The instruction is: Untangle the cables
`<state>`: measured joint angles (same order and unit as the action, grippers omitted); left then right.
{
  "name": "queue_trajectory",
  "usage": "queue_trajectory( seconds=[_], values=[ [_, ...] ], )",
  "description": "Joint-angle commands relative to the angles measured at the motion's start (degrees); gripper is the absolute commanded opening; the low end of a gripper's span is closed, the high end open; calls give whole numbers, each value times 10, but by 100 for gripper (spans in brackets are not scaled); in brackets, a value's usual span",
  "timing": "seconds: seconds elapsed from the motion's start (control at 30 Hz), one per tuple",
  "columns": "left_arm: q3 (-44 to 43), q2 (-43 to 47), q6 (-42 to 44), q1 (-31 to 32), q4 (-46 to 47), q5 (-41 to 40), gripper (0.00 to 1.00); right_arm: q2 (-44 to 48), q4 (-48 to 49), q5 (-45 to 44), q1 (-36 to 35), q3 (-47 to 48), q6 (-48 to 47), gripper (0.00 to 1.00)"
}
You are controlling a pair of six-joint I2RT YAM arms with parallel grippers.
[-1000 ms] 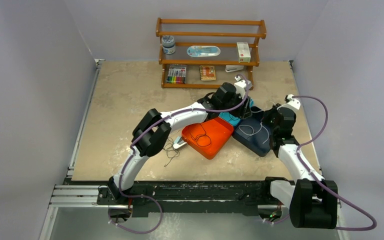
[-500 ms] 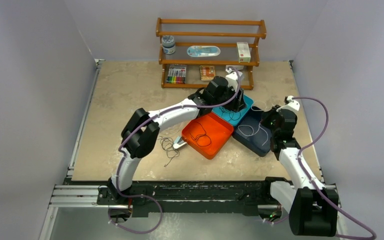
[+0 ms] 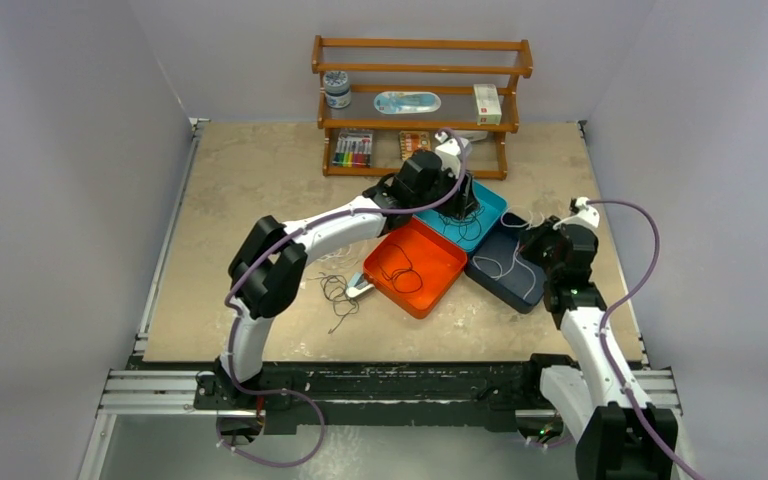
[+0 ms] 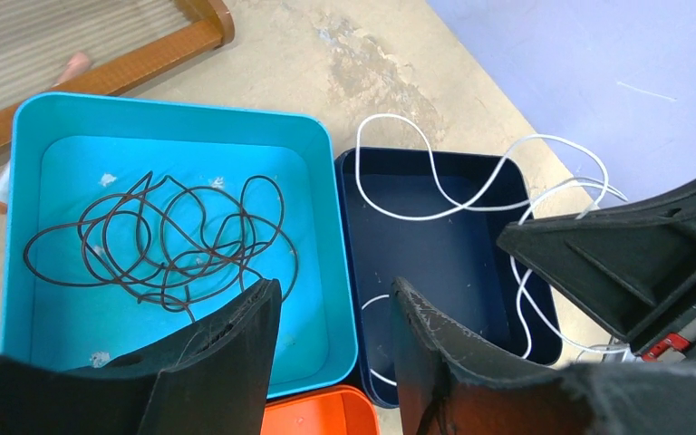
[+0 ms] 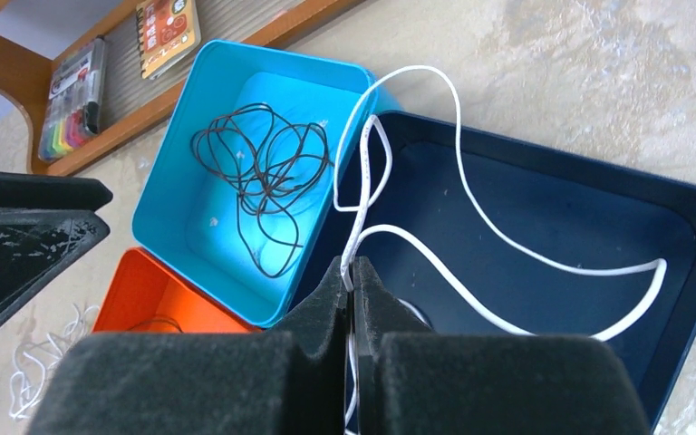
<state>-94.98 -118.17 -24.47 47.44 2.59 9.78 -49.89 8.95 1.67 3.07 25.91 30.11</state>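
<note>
Right wrist view: the right gripper [image 5: 349,267] is closed on the white cable [image 5: 355,227], which rises from the pinched fingers and loops back into the navy tray [image 5: 598,227]. To its left, the black cable [image 5: 267,172] lies coiled in the teal tray [image 5: 177,172]. The left gripper [image 4: 335,292] hangs above the teal tray with its fingers apart and nothing between them. An orange tray [image 3: 440,288] sits nearer with a dark cable [image 3: 405,272] inside, and a loose tangle [image 3: 338,292] lies on the table [image 3: 250,200] just to its left.
</note>
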Motion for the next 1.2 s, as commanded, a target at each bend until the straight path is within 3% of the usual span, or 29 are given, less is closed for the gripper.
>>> queue_trajectory(
  seconds=[0.0,0.23,0.4,0.83,1.17],
  values=[
    [5,41,2,-6,31,-9,46,38,-56,4,3,21,46,0],
    [13,45,-3,-6,35,-10,46,60,-130,-3,3,29,71,0],
    [16,46,-3,-7,35,-16,45,24,-112,5,3,19,85,0],
    [50,87,5,-11,25,-43,44,-217,38,26,3,102,24,0],
    [88,122,8,-25,25,-55,43,-358,81,31,3,166,-38,0]
  ],
)
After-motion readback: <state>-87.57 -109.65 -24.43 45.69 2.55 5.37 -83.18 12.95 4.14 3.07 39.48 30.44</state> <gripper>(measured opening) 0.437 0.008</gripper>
